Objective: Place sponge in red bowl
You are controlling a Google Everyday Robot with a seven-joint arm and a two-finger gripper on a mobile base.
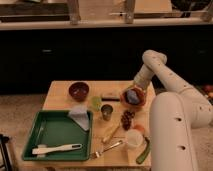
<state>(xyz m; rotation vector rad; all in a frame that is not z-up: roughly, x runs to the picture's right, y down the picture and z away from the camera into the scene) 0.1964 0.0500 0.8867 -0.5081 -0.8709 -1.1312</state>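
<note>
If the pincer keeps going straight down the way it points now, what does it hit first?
Most likely the sponge, lying in the red bowl at the table's far right. The pincer points down right over it. Depth is unclear, so it may already be touching; I cannot tell.

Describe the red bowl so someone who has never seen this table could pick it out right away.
Start at the wooden table and go to its far right edge, where the robot's gripper hangs just over a dish. That dish is the red bowl, a shallow bright orange-red round with the blue-grey sponge lying inside it. The other bowl, far left, is darker maroon and holds nothing.
</note>
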